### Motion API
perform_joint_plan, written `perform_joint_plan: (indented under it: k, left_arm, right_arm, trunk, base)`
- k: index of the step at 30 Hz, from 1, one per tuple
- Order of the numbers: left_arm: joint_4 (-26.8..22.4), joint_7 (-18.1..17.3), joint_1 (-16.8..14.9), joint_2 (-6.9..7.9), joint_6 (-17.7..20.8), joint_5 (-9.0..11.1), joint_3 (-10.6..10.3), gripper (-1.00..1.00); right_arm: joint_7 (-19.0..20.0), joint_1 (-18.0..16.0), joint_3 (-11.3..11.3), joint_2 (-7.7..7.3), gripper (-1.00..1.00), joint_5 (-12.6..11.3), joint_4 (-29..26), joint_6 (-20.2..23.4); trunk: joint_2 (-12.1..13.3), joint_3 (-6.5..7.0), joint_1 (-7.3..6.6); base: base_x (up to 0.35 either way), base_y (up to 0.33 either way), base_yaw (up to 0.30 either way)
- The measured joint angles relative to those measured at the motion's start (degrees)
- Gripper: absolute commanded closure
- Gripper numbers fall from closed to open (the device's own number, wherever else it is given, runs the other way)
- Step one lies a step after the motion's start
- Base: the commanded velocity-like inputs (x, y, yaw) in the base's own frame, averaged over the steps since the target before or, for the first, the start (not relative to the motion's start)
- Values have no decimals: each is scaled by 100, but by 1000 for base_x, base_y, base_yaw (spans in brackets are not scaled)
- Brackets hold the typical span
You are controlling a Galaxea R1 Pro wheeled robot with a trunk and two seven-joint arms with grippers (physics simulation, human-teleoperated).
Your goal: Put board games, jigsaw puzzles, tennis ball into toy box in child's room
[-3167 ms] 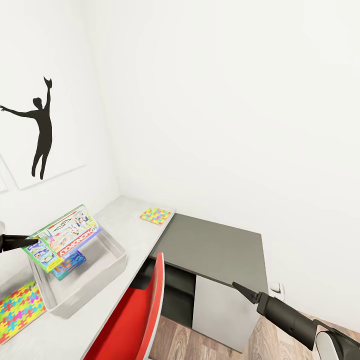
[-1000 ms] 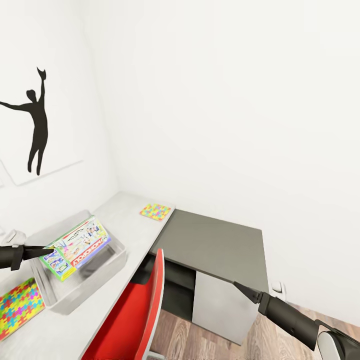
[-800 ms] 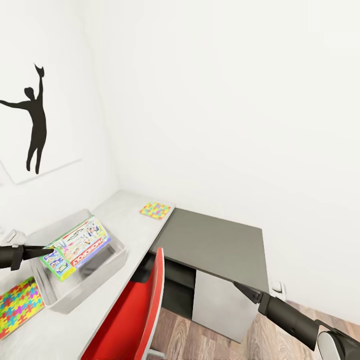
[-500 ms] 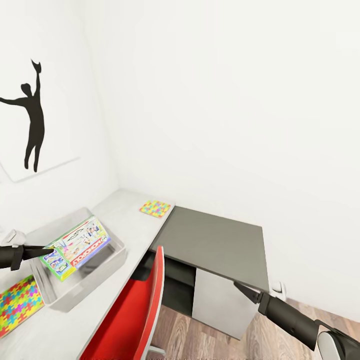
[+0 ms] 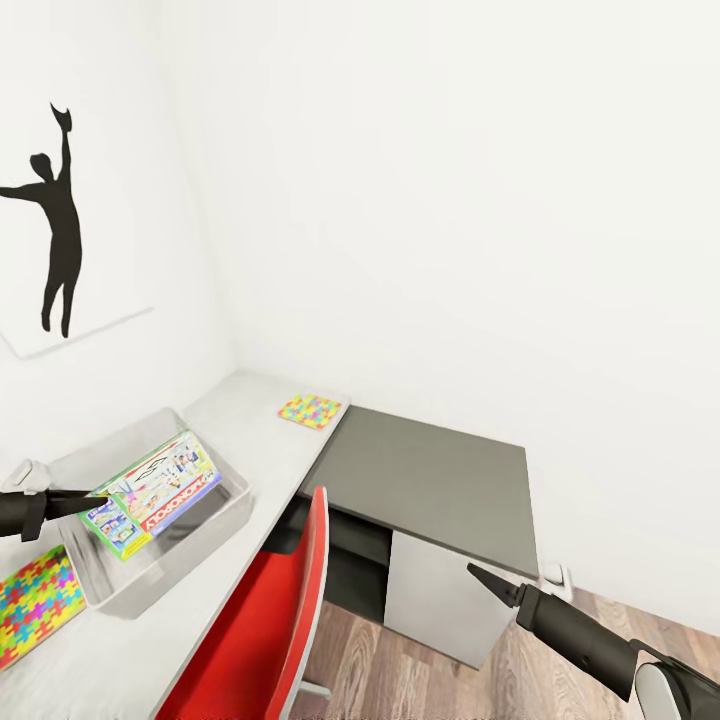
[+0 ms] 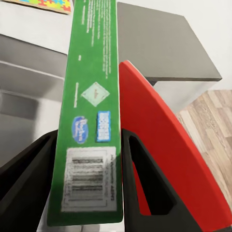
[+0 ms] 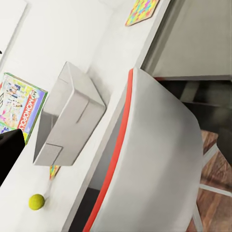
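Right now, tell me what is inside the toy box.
The Monopoly board game, pinched by the left hand, tilts over the toy box. Beside it, bare grey floor shows; whatever lies beneath the game is covered.

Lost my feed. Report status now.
Left hand shut on board game, held tilted over toy box. Right hand idle, low beside red chair. Both jigsaw puzzles on table.

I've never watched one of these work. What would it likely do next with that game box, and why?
Probably open the left gripper and let go. Its fingers clamp the edge of the board game, which already hangs tilted over the toy box, so releasing should drop it inside. The jigsaw puzzle on the table can come after.
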Motion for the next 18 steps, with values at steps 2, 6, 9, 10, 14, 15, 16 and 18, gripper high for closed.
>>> perform_joint_plan:
  k: [2,6,9,10,14,15,16,18]
  left_arm:
    - [0,0,0,2,-4,-2,-1,100]
    - [0,0,0,11,-12,-12,-3,100]
    - [0,0,0,14,-25,-53,-3,100]
    - [0,0,0,14,-35,-70,-2,100]
    - [0,0,1,14,-117,-169,3,100]
    - [0,0,1,14,-124,-177,4,-100]
    - [27,9,-8,-18,-157,-210,-28,-100]
    - [-17,14,-9,-83,-221,-249,-92,-100]
  right_arm:
    - [0,0,-3,0,-100,0,1,1]
    - [0,0,-6,0,-100,0,6,2]
    - [0,0,-7,0,-100,0,7,1]
    - [0,0,-7,0,-100,-1,7,0]
    - [-9,0,-7,0,-100,5,7,-1]
    - [-9,0,-7,0,-100,5,7,-1]
    - [0,0,-39,-32,-100,-26,24,7]
    - [-7,0,-87,-97,-100,6,25,8]
  trunk:
    - [0,-19,0]
    - [0,-54,0]
    - [0,-69,0]
    - [-1,-71,0]
    - [-1,-76,0]
    - [-1,-76,0]
    - [-1,-76,0]
    - [-1,-76,0]
  base:
    - [0,0,0]
    - [0,0,0]
    - [0,0,0]
    - [0,0,0]
    - [0,0,0]
    - [0,0,0]
    - [0,0,0]
    - [0,0,0]
